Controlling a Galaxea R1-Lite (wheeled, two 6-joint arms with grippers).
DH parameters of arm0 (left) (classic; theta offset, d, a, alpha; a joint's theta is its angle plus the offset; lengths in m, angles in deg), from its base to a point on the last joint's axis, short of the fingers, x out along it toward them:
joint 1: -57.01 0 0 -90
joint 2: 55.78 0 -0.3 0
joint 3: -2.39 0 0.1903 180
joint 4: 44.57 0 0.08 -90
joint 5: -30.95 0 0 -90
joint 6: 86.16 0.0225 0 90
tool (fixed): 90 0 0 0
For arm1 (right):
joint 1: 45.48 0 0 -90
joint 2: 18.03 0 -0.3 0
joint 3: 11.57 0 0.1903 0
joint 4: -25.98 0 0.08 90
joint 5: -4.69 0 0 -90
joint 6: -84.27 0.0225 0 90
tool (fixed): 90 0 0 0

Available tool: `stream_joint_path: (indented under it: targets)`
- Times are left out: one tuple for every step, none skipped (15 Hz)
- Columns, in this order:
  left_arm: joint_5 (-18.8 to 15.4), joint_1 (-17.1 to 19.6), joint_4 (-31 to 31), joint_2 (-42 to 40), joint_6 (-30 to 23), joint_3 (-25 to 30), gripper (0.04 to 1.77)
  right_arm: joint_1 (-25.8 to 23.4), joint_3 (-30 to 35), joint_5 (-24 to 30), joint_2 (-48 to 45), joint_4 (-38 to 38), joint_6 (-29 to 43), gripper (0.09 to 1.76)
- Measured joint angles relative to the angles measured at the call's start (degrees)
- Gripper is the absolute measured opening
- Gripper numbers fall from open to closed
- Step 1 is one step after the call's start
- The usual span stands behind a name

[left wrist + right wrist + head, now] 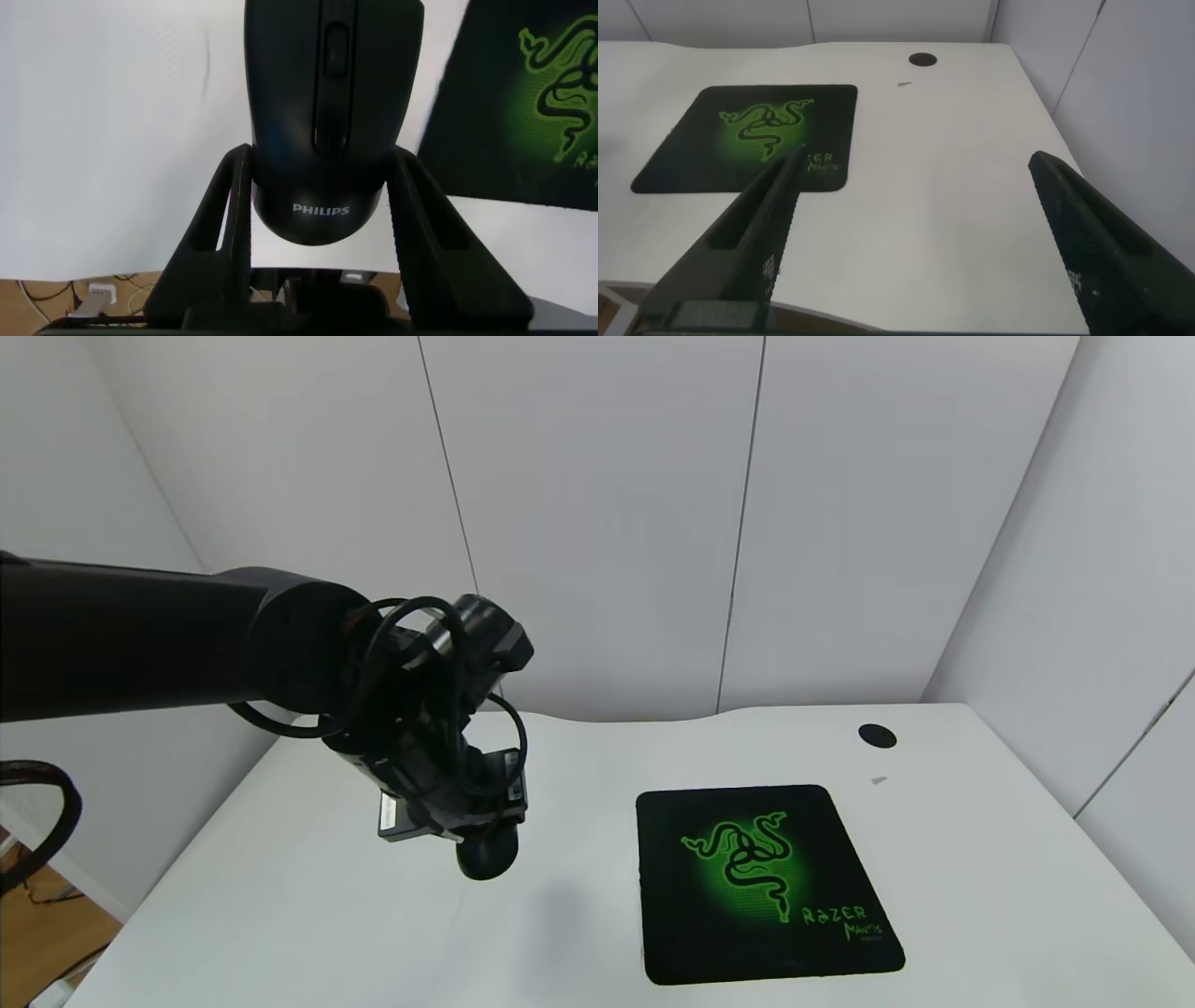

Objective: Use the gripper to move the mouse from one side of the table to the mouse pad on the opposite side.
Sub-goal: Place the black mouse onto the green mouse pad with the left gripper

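Note:
My left gripper (485, 845) is shut on the black mouse (488, 855) and holds it in the air above the white table (308, 896), left of the mouse pad (761, 882). In the left wrist view the mouse (327, 112), marked PHILIPS, sits clamped between the two black fingers (224, 215), with the left gripper (322, 159) around its rear sides. The mouse pad's corner (523, 103) shows beside it. My right gripper (920, 163) is open and empty above the table's right part; it is out of the head view. The mouse pad (747, 135) lies beyond it.
A round black grommet (877, 735) sits at the table's far right, also in the right wrist view (923, 60). A small mark (878, 780) lies near it. White wall panels stand behind the table. The table's left edge drops to a wooden floor (37, 933).

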Motion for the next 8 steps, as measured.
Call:
stream_joint_path:
  targets:
    - [0.1,-1.6,-2.22,0.52,-1.51,-2.43,0.91,0.0,0.0,0.02,0.0,0.02,0.0,1.71]
    - [0.16,-3.39,-4.62,1.29,-2.93,-5.3,0.91,0.0,0.0,0.0,0.0,0.0,0.0,1.71]
    - [0.23,-5.03,-6.51,2.21,-4.39,-8.13,0.91,0.0,0.0,-0.02,0.0,0.0,0.02,1.71]
    - [0.27,-6.63,-8.51,3.38,-5.95,-11.09,0.91,0.0,0.0,0.0,0.0,0.0,0.0,1.71]
    - [0.38,-8.27,-10.86,4.92,-7.5,-14.46,0.91,0.0,0.0,0.02,0.0,0.02,-0.02,1.71]
    - [0.79,-9.86,-13.15,6.75,-8.96,-18.01,0.91,0.0,0.0,0.02,0.0,0.02,-0.02,1.71]
    - [1.72,-11.17,-14.29,8.55,-9.86,-20.89,0.91,0.0,0.0,0.02,0.0,0.02,0.0,1.71]
    - [3.68,-12.79,-14.73,10.63,-10.46,-23.16,0.91,0.0,0.0,0.0,0.0,0.02,0.0,1.71]
